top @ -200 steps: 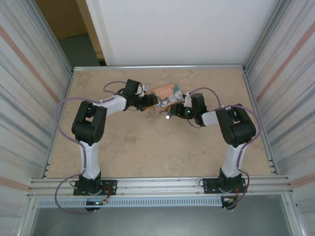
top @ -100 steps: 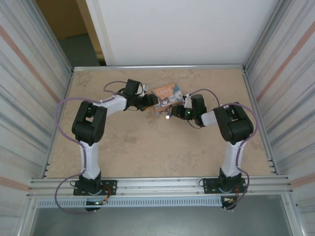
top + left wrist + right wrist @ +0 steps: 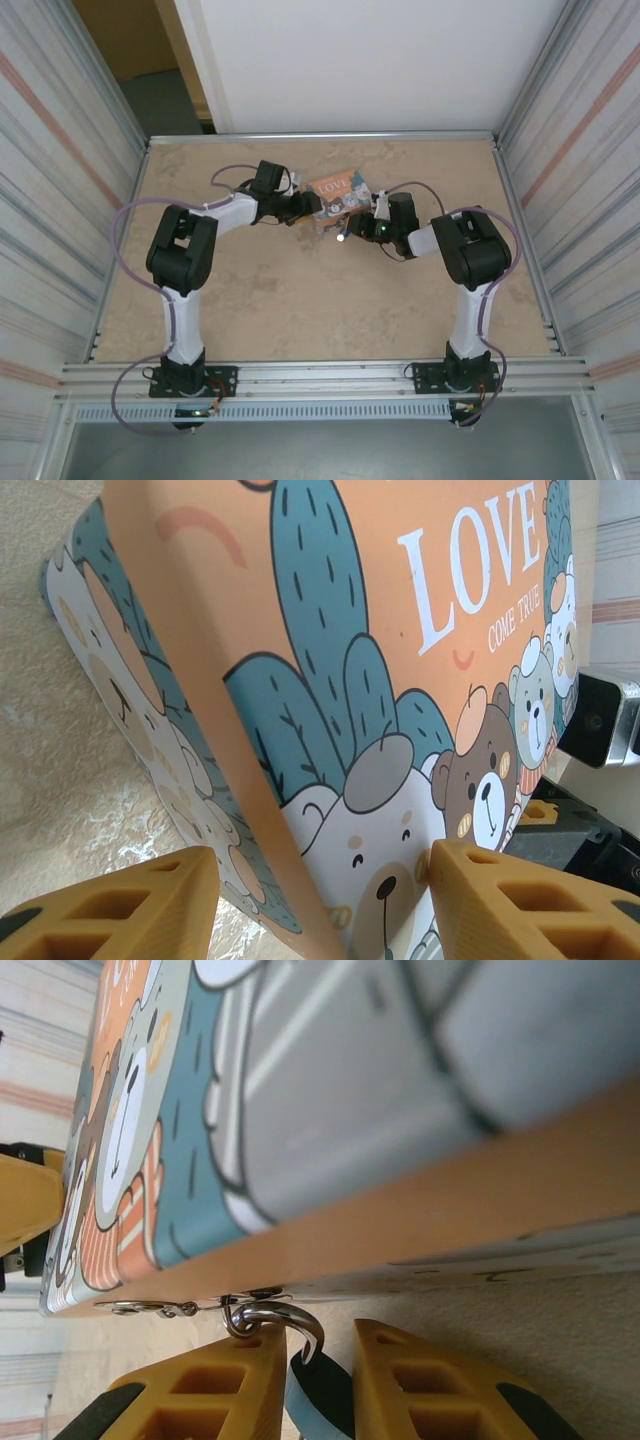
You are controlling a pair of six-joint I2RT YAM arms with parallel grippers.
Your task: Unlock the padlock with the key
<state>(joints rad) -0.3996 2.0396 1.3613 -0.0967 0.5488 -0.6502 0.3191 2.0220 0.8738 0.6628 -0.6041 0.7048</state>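
Working both arms at the box (image 3: 336,188), far-middle of the table (image 3: 300,310). They come in from either side and meet at it. The box is orange, printed with cacti, bears and "LOVE".

My left gripper (image 3: 322,865) is at the box's left corner. Its fingers (image 3: 110,905) are spread wide with the box corner between them, both tips right up against it. I can't tell whether they squeeze it or just bracket it.

My right gripper (image 3: 320,1345) sits low at the box's near-right edge, down by the table surface. The padlock (image 3: 320,1395) is there. It has a dark body with a light-blue rim. Its silver shackle (image 3: 272,1313) is linked to a small metal fitting (image 3: 150,1307) along the box's bottom edge. The body fills the gap between my right fingers (image 3: 200,1390) and touches both, so the right is clamped on the padlock. The shackle curls over one fingertip.

In the left wrist view, a small camera module (image 3: 600,720) shows just past the box's far side, on the right.
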